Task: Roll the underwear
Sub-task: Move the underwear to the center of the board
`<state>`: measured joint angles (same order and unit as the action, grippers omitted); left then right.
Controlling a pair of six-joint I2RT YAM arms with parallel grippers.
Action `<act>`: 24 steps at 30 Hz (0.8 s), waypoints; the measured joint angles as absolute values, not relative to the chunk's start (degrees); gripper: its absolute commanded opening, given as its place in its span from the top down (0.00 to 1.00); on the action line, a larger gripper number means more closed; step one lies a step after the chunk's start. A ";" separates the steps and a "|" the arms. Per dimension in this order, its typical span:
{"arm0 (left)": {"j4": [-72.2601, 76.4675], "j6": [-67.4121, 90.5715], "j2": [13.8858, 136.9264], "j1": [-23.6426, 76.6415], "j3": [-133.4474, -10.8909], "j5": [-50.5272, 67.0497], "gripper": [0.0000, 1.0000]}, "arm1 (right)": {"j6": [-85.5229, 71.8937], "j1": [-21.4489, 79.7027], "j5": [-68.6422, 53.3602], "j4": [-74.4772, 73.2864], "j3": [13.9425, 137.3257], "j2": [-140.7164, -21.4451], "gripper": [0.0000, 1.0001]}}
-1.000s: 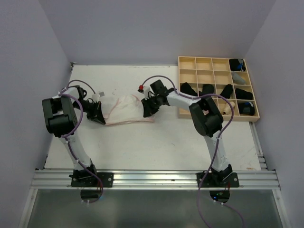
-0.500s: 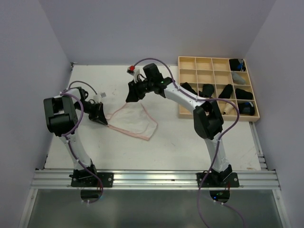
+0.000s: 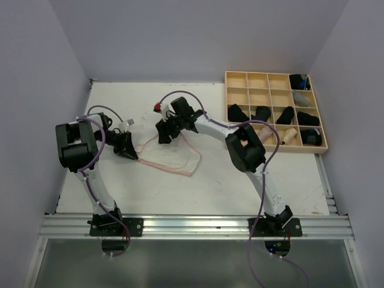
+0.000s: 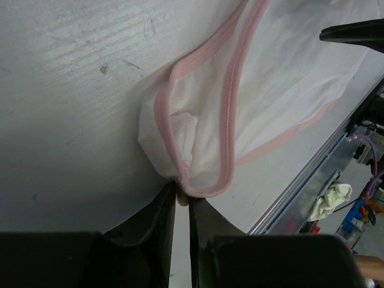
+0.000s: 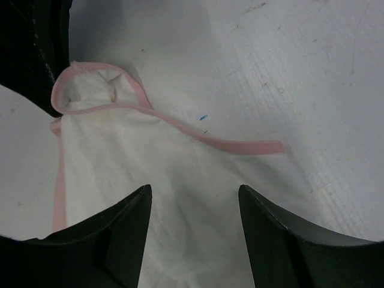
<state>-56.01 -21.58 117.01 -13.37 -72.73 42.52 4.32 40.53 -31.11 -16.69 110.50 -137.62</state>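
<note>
Returned above the underwear (image 3: 173, 159), right jaws gape; both wrist views show left jaws pinching it.

- Underwear (image 4: 270, 90): thin, soft whitish cloth, matt and lightly creased. Its pink edging is a narrow ribbed band with visible stitching.
- Black rolls (image 3: 237, 112): matt dark cloth.
- Table (image 3: 210, 186): white top, matt, with faint grain, fine scratches and a few specks.
- Tray (image 3: 258, 72): pale bare wood, matt.
- Rail (image 3: 198, 225): bare silvery metal with a dull sheen.
- Left gripper (image 4: 182, 193) and right gripper (image 5: 195, 198): black fingers, matt and plastic-looking.
- Cable (image 3: 180, 92): purple, with a smooth sheath.
</note>
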 measured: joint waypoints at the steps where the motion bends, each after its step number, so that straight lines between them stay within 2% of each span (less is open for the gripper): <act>1: -56.01 -21.58 117.01 -13.37 -72.73 42.52 0.82 | 4.84 40.73 -29.95 -16.62 110.54 -137.62 0.36; 4: -56.01 -21.61 117.01 -13.37 -72.73 42.50 0.82 | 7.16 41.21 -26.89 -15.40 110.54 -137.62 0.37; 7: -56.01 -21.61 117.01 -13.37 -72.73 42.52 0.82 | 10.39 41.36 -23.94 -16.64 111.31 -137.93 0.43; 9: -56.03 -21.61 117.05 -13.37 -72.75 42.50 0.83 | 12.84 41.47 -21.50 -17.23 113.06 -139.20 0.50; 10: -56.05 -21.63 117.10 -13.37 -72.75 42.50 0.84 | 13.80 41.52 -20.21 -17.43 113.60 -139.76 0.56; 11: -56.05 -21.65 117.12 -13.37 -72.75 42.48 0.87 | 14.74 41.60 -18.92 -17.61 113.89 -140.38 0.73; 13: -56.14 -21.89 117.14 -13.37 -72.75 42.17 0.89 | 16.12 41.74 -17.10 -17.50 114.21 -140.62 0.86; 14: -56.18 -22.09 117.14 -13.37 -72.75 41.91 0.91 | 16.64 41.80 -16.38 -17.45 114.21 -140.62 0.96; 15: -56.23 -22.09 117.14 -13.37 -72.75 41.76 0.92 | 17.12 41.87 -15.57 -17.34 114.21 -140.62 0.99; 24: -56.40 -22.26 117.14 -13.37 -72.71 41.01 1.00 | 14.96 41.45 -13.56 -17.41 114.21 -140.44 1.00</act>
<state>-56.40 -22.26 117.14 -13.37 -72.71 41.01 14.96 41.45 -13.56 -17.41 114.21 -140.44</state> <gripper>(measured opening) 0.015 0.015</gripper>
